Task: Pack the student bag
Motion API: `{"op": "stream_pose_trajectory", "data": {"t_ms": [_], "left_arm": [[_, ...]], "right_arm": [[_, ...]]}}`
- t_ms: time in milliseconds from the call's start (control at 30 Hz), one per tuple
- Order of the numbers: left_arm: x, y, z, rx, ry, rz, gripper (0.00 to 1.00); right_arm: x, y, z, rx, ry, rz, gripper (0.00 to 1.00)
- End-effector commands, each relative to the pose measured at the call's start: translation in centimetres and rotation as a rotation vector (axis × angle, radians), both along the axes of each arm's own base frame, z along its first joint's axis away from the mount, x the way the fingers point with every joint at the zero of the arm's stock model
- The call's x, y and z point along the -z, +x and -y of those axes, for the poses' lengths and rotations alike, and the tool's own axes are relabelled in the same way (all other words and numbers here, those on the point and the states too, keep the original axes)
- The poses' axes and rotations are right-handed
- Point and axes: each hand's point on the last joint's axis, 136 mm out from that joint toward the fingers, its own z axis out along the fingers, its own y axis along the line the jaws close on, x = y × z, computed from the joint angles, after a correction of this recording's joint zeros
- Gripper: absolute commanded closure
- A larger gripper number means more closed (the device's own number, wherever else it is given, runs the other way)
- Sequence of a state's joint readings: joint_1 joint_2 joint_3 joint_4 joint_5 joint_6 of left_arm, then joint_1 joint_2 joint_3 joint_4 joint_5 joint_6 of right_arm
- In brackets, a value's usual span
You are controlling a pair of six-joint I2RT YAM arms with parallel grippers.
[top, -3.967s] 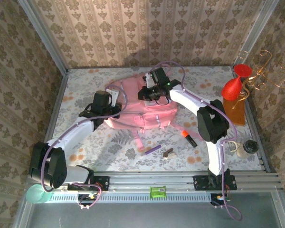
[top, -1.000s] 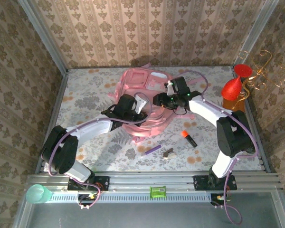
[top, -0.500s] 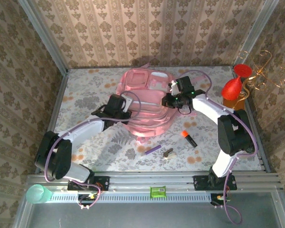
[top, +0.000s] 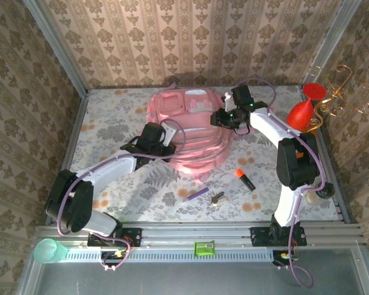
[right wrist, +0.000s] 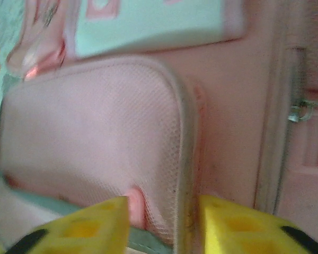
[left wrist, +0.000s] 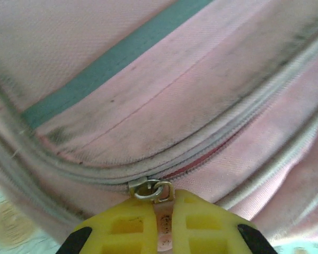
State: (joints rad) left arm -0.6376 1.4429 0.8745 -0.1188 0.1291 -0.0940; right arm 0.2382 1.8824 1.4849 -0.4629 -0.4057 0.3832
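Pink student bag point(top: 187, 132) lies on the table point(top: 111, 123), toward its far side, with an arm at each flank.
The left gripper point(top: 167, 136) is clamped on a zipper pull point(left wrist: 153, 191) at the bag's left edge. The right gripper point(top: 218, 118), at the far right, has its fingers apart astride the mesh pocket point(right wrist: 90, 143) rim. An orange marker point(top: 245, 179) and a purple pen point(top: 196, 194) lie nearer.

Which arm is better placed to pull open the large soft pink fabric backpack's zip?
Left, probably: the left gripper is shut on the pink zip tab; the right gripper stands open astride a mesh pocket's rim.
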Motion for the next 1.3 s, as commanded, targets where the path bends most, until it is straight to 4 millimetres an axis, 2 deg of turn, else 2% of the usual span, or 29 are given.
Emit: {"op": "stream_pose_trajectory", "data": {"t_ms": [0,100,233,333,467,533,700,867,933,967,1033,1133,1267], "left_arm": [[-1.5,-0.9,3.2,0.054,-0.101,-0.011,1.0],[-1.7,-0.7,3.8,0.044,-0.083,0.0,1.0],[-1.8,-0.6,4.2,0.038,-0.083,0.004,1.0],[-1.6,-0.8,4.5,0.05,-0.078,0.004,1.0],[-1.3,-1.0,4.7,0.057,-0.071,0.003,1.0],[-1.2,-1.1,4.7,0.06,-0.064,0.003,1.0],[-1.1,-1.2,4.7,0.064,-0.058,0.008,1.0],[-1.3,-1.4,4.9,0.068,-0.056,0.013,1.0],[-1.3,-1.5,4.8,0.07,-0.053,0.017,1.0],[-1.3,-1.5,4.7,0.067,-0.045,0.022,1.0],[-1.0,-1.3,3.8,0.048,-0.007,0.037,1.0],[-0.3,-0.6,1.1,0.001,0.09,0.061,1.0],[0.3,1.6,-3.9,-0.113,0.14,0.058,1.0]], "right_arm": [[-1.9,-1.4,2.5,0.104,-0.078,0.038,0.45],[-1.8,-4.4,4.0,0.166,-0.113,0.046,0.33],[-0.4,-8.3,4.7,0.208,-0.102,0.031,0.27],[0.4,-9.9,1.9,0.168,0.023,0.021,0.25],[-0.2,-9.9,-1.9,0.104,0.145,0.022,0.25],[-0.3,-9.7,-2.5,0.108,0.128,0.031,0.27],[1.5,-8.9,-1.8,0.186,0.051,0.013,0.39],[4.1,-8.7,-1.5,0.273,0.023,-0.017,0.44],[4.3,-8.3,-1.4,0.305,0.044,0.009,0.54],[4.1,-8.1,-1.4,0.315,0.061,0.028,0.63],[3.4,-7.7,-0.7,0.335,0.054,0.058,0.81],[2.2,-7.5,0.7,0.349,0.037,0.094,0.99],[1.5,-7.8,2.3,0.342,0.029,0.098,1.0]]}}
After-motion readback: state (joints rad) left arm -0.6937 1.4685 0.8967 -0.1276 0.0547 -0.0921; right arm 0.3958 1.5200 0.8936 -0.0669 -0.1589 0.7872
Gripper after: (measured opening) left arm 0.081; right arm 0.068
